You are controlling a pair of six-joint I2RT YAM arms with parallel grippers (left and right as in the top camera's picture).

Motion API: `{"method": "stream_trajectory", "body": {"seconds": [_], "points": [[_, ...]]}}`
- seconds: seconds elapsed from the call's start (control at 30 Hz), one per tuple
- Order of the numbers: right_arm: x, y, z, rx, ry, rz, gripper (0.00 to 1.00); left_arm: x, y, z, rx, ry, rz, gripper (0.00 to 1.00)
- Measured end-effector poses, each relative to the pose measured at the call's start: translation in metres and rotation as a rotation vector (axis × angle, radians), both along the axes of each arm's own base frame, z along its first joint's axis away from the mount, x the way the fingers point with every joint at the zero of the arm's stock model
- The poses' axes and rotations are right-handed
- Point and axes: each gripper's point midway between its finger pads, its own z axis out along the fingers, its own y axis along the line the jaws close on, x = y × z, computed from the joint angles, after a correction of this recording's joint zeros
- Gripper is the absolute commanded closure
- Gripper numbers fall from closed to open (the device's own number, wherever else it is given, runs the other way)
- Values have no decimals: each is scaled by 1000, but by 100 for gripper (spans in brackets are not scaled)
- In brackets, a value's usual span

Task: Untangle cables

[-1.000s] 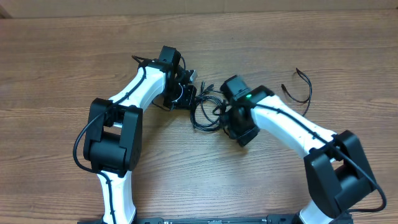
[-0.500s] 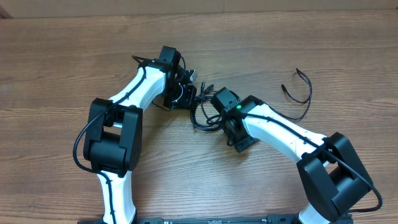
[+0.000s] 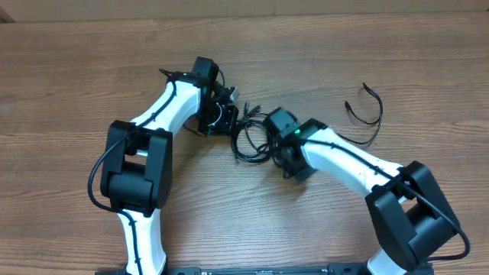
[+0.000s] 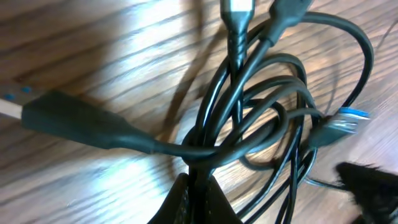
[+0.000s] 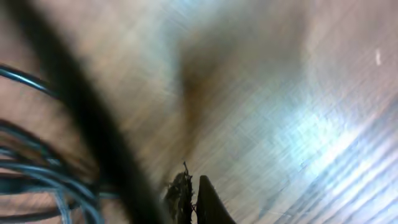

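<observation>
A tangle of thin black cables [image 3: 250, 137] lies at the table's middle, between my two arms. My left gripper [image 3: 229, 118] is at the tangle's left edge. In the left wrist view it [image 4: 198, 185] is shut on a pinched bunch of cables [image 4: 261, 112], whose loops fan out above the jaws. A thick black plug [image 4: 74, 118] sticks out to the left and a blue-tipped plug [image 4: 345, 118] to the right. My right gripper [image 3: 270, 147] is at the tangle's right edge. Its jaws [image 5: 193, 186] are shut, with a blurred cable [image 5: 87, 118] passing just left of them.
One separate black cable [image 3: 378, 114] lies curved on the wood at the right, apart from the tangle. The table is bare wood [image 3: 76, 69] all round, and both arm bases stand at the front edge.
My right gripper has lowered slightly at the tangle's right edge and gone from open to shut. The left gripper has kept its hold and barely shifted.
</observation>
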Motion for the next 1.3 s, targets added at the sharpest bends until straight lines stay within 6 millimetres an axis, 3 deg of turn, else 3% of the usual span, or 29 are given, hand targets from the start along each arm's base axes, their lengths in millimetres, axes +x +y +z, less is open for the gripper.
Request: {"method": "stream_trajectory", "body": {"seconds": [0.23, 0.4, 0.5, 0.57, 0.63, 0.8, 1.13, 1.3], "points": [[40, -20, 66, -24, -34, 229, 96, 15, 40, 4, -2, 16, 103, 96], [57, -41, 98, -47, -61, 341, 96, 20, 65, 4, 1, 30, 163, 96], [59, -55, 100, -63, -48, 377, 96, 20, 71, 4, 2, 33, 178, 90], [61, -60, 100, -71, -45, 385, 96, 20, 70, 4, 1, 32, 175, 69], [64, -69, 101, -98, -48, 387, 96, 19, 70, 4, 1, 35, 172, 60], [73, -101, 105, -222, -58, 355, 96, 19, 71, 4, 2, 38, 174, 56], [98, -198, 117, -389, -110, 123, 96, 18, 68, 4, 2, 38, 168, 55], [102, -237, 110, -412, -98, 26, 96, 18, 68, 4, 2, 38, 168, 54]]}}
